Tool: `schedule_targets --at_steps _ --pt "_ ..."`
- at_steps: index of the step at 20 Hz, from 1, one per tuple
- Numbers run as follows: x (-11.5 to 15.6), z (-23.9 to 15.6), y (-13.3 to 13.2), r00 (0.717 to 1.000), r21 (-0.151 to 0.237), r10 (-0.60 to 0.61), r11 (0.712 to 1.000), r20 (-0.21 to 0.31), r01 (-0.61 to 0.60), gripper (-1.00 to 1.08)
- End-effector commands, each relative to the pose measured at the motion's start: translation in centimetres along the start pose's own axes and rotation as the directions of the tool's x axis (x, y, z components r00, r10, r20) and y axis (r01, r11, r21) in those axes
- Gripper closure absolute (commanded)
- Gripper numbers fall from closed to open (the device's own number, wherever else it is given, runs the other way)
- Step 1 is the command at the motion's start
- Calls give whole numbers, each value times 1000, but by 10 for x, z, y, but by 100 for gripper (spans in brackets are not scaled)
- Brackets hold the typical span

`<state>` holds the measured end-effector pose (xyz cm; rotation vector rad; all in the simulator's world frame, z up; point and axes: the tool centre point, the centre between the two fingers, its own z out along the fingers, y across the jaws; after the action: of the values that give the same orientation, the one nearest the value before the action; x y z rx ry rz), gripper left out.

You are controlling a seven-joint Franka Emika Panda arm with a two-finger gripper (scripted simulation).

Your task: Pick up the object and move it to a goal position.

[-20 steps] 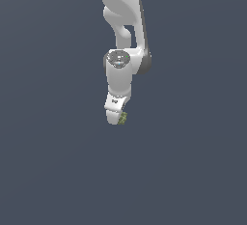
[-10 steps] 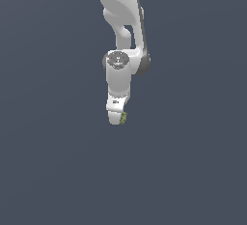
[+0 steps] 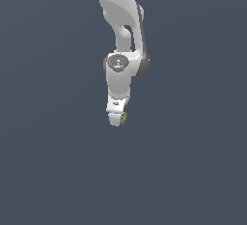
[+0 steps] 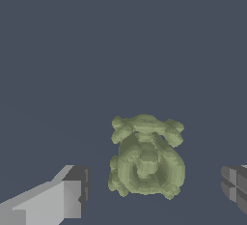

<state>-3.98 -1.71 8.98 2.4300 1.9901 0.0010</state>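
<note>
Flat grey-blue ground filled both views. Low in the wrist frame, the gripper (image 4: 153, 192) stood wide open around the object (image 4: 146, 156), untouched, apparently positioned for grasping.

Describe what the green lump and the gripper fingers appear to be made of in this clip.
The object: a matte olive-green render, lumpy and stepped in ridges, with no gloss; possibly clay or plastic, but the look leaves it open. The gripper fingers: smooth pale grey, flat-faced bodies like painted metal or hard plastic, with darker pads; one pad shows a gridded, rubber-like face.
</note>
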Motion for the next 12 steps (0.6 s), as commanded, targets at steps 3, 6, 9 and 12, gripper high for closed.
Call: schedule_targets --at_steps 3,6,9,12 --pt "0 21 -1 1000 1 -2 1000 0 2 -92" --pt "0 33 -1 1000 1 -4 1000 0 4 -92" --pt "0 39 -1 1000 1 -4 1000 0 4 -92" --pt "0 40 0 1000 1 -4 1000 0 4 108"
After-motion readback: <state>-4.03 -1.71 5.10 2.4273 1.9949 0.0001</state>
